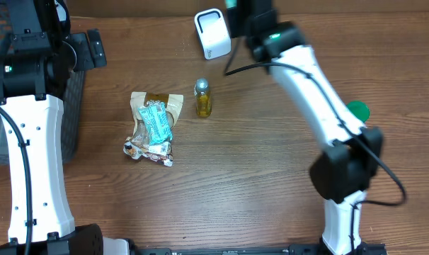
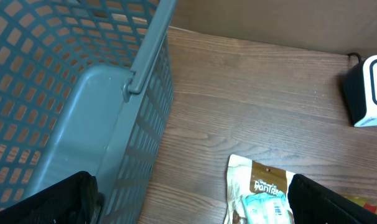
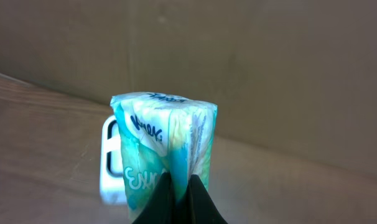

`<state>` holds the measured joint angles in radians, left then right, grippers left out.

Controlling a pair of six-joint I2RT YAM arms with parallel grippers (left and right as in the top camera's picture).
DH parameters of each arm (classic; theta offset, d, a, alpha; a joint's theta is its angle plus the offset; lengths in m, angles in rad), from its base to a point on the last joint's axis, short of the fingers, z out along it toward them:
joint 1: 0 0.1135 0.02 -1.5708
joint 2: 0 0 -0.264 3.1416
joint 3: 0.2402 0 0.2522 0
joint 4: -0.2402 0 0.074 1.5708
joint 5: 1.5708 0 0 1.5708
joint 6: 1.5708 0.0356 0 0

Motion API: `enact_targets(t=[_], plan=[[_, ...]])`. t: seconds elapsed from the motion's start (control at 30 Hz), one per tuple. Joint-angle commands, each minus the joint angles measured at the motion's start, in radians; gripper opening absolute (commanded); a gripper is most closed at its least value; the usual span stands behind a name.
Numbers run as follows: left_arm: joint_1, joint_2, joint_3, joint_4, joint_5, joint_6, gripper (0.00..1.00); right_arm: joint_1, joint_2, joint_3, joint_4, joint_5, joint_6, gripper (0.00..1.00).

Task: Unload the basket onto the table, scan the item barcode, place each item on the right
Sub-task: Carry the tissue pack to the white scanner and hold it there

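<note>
A teal and white tissue pack (image 3: 163,146) stands upright in the right wrist view, pinched at its lower edge by my right gripper (image 3: 179,180), which is shut on it. Just behind the pack is the white barcode scanner (image 3: 109,171), partly hidden by it. From overhead, the scanner (image 1: 212,34) sits at the table's far edge, with my right gripper (image 1: 236,10) close on its right. No barcode shows on the pack. My left gripper (image 2: 191,199) hangs open and holds nothing, between the basket and a snack pouch (image 2: 257,193).
A grey-blue mesh basket (image 2: 70,93) stands at the left table edge. A pile of snack pouches (image 1: 154,124) lies centre-left, with a small yellow bottle (image 1: 202,98) upright beside it. A green disc (image 1: 357,110) lies behind the right arm.
</note>
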<state>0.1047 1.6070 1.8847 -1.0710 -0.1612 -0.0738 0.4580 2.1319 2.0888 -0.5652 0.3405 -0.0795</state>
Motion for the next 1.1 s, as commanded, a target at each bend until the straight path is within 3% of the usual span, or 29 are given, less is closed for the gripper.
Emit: enact_targets(t=[0.0,0.17,0.37,1.07], plan=[[0.000,0.003,0.000,0.000,0.002,0.015,0.99,0.055,0.082,0.011,0.114,0.197,-0.241,0.04],[0.000,0.003,0.000,0.000,0.002,0.015,0.99,0.090,0.183,0.011,0.290,0.254,-0.476,0.04],[0.000,0.003,0.000,0.000,0.002,0.015,1.00,0.090,0.256,0.011,0.371,0.265,-0.585,0.04],[0.000,0.003,0.000,0.000,0.002,0.015,0.99,0.077,0.365,0.008,0.430,0.232,-0.610,0.04]])
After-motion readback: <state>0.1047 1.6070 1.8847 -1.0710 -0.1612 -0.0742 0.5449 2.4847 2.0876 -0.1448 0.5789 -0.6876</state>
